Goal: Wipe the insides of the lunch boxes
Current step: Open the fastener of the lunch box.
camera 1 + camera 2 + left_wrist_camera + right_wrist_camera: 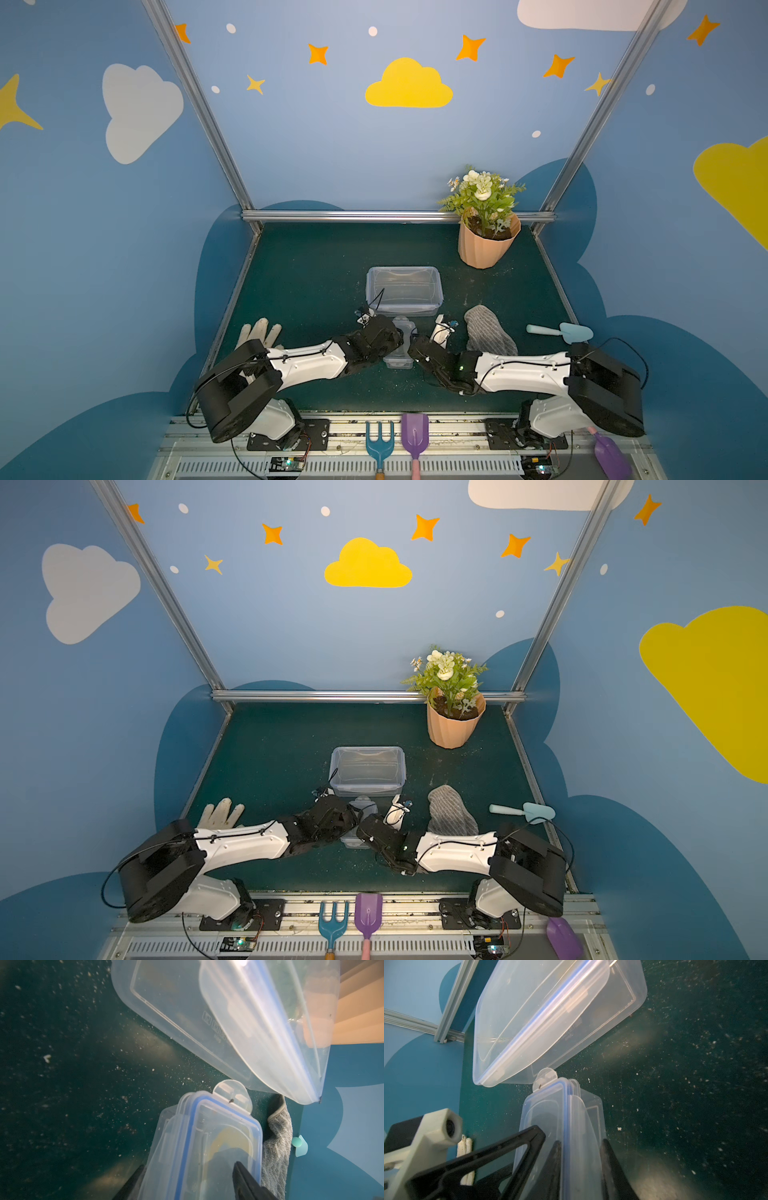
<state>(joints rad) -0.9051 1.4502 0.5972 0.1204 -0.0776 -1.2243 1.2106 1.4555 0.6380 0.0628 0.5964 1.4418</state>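
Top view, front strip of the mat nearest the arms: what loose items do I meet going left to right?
white glove → small lunch box → grey striped cloth → pale teal trowel

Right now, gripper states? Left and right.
Left gripper: jaws straddle the small lunch box; grip cannot be told.
Right gripper: closed on the small lunch box.

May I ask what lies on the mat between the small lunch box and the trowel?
The grey cloth, seen in both top views and in the left wrist view.
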